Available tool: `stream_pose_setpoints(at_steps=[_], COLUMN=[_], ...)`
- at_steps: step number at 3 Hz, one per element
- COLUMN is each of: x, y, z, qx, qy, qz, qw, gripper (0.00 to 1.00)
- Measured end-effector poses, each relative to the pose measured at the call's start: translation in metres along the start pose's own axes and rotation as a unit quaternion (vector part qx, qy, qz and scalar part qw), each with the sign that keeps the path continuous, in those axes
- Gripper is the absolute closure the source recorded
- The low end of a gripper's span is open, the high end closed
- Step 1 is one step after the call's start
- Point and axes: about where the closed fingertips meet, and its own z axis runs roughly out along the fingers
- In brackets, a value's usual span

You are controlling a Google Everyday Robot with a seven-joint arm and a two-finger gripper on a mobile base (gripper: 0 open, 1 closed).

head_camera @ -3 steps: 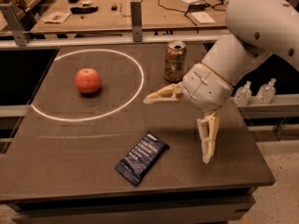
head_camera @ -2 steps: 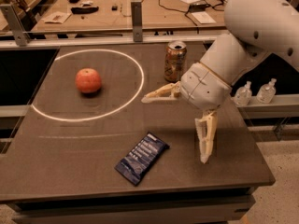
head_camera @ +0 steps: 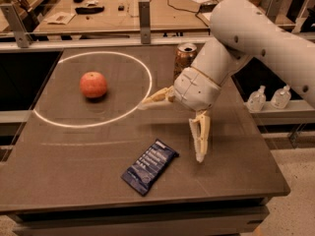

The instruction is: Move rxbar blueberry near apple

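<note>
**Arm pose.** The white arm [head_camera: 256,43] enters from the upper right of the camera view and slopes down over the table [head_camera: 236,171]. Its rounded wrist housing sits just outside the white circle [head_camera: 142,100] marked on the tabletop, on the circle's picture-right side.

**Gripper state.** The gripper [head_camera: 170,132] is spread wide and holds nothing.
- One finger [head_camera: 157,96] points sideways toward the circle; its tip reaches the circle's picture-right arc.
- The other finger [head_camera: 200,136] points down toward the tabletop, outside the circle. Whether its tip touches the surface cannot be told.

**Rxbar blueberry, position.** The rxbar blueberry [head_camera: 150,166] lies flat on the table outside the circle, on its near side, toward the table's front edge. It lies below the gap between the two fingers and near the downward finger's tip, on that tip's picture-left side. No part of the gripper touches it.

**Rxbar blueberry, appearance.** A flat rectangular wrapper, dark navy blue, with pale text lines on its face. It lies diagonally, one short end toward the front edge, the other toward the downward finger.

**Other items.**
- The apple [head_camera: 93,84], round and red-orange, rests inside the circle, about at its centre and well apart from the bar.
- A brown drink can [head_camera: 184,58] stands upright just outside the circle's picture-right side, partly hidden behind the arm.
</note>
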Motion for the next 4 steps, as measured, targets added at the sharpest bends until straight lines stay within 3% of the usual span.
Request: stream_pose_setpoints(at_steps=[2, 4], x=[-0.002, -0.009], y=[-0.034, -0.025], z=[0.023, 0.036], qx=[-0.033, -0.041], qy=[-0.029, -0.05], qz=[-0.025, -0.022], qw=[0.9987, 0.9976], gripper=[0.0, 0.0])
